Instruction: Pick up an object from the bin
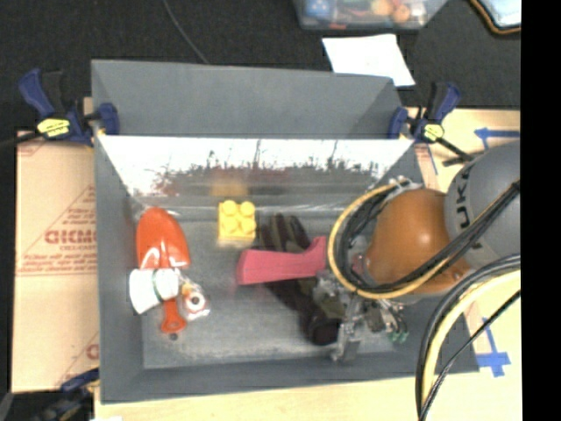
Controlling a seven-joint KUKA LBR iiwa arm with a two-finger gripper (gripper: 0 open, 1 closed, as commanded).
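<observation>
I can't tell if my pincer (344, 330) is open; the dark long thing (313, 321) lies just left of it, stretching away.

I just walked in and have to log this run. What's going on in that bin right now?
The robot arm reaches in from the right, with its gripper low in the near right corner of the grey bin. It is right beside a dark thing and a flat pink piece. Whether it grips anything cannot be seen. A yellow block and an orange scoop lie apart to the left.
</observation>
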